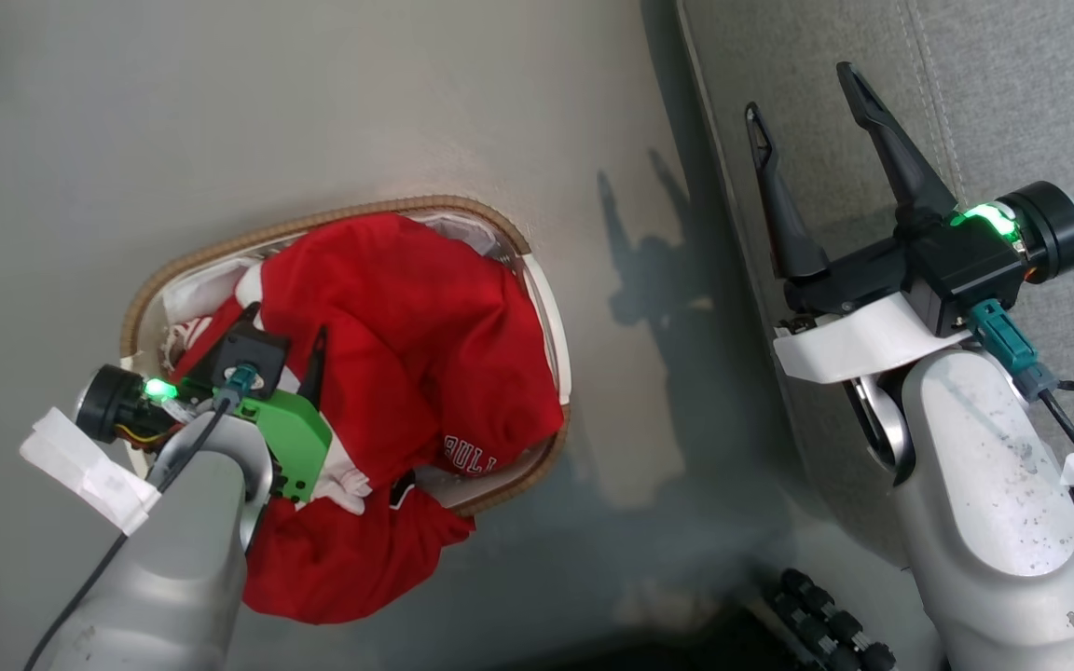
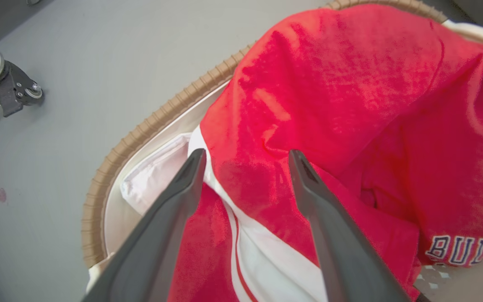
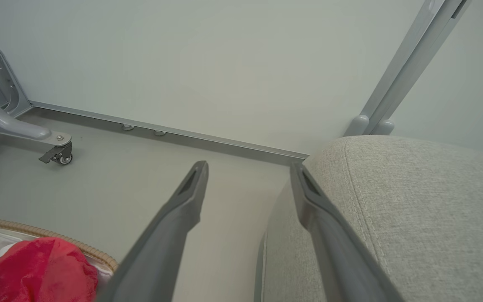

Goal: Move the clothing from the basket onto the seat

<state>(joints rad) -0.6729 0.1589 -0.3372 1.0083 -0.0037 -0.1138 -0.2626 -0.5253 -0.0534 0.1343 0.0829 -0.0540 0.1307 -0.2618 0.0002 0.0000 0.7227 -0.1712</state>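
Hovering with fingers spread over the heaped red clothing (image 1: pixel 406 317), the left gripper (image 2: pixel 246 155) holds nothing. The clothes fill the basket (image 1: pixel 313 216) on the floor (image 1: pixel 220 93), one piece spilling over its rim. The right gripper (image 1: pixel 800 91), likewise released, hangs above the grey seat (image 1: pixel 1012 93).

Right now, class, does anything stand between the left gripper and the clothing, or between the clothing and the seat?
Nothing visible does. The open left gripper hangs directly over the clothing heaped in the basket, and only floor lies between basket and seat.
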